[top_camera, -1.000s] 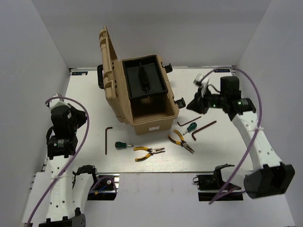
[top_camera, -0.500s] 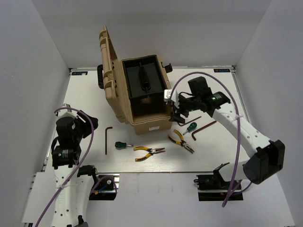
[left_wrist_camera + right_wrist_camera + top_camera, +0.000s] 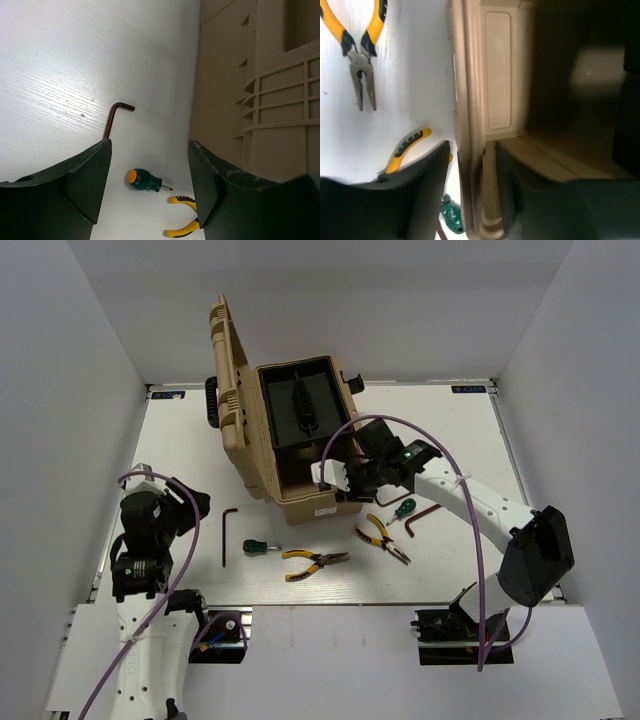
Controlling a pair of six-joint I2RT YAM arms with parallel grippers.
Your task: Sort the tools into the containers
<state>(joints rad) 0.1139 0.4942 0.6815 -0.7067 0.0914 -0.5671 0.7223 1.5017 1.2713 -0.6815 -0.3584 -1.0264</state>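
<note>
Toolbox (image 3: 300, 508) and right gripper (image 3: 337, 480), top view. You see the tan box standing open on the white table (image 3: 180, 440). Its ribbed lid (image 3: 228, 360) is raised on the 9 o'clock side, and a black tray (image 3: 305, 405) is seated across the far half. Your right gripper sits at the front wall, toward the box's 5 o'clock corner.

In the right wrist view one finger (image 3: 415, 195) lies outside the tan wall and the other inside, with the rim between them. The gap is narrow and the frame is blurred, so you cannot tell whether the pads press the wall.

Your left gripper (image 3: 150, 145) hangs with its fingers well apart, holding nothing, and the box's ribbed side is at its 3 o'clock.

All tools lie on the table, outside the box:
- **7 o'clock of the box:** the left hex key (image 3: 226, 535) and the left screwdriver (image 3: 262, 548), with its stubby green handle.
- **6 o'clock:** the near pliers (image 3: 315, 560), yellow-handled.
- **5 o'clock, just beside your right gripper:** the right pliers (image 3: 385, 538), the right screwdriver (image 3: 403, 508) and the long hex key (image 3: 430, 512).
</note>
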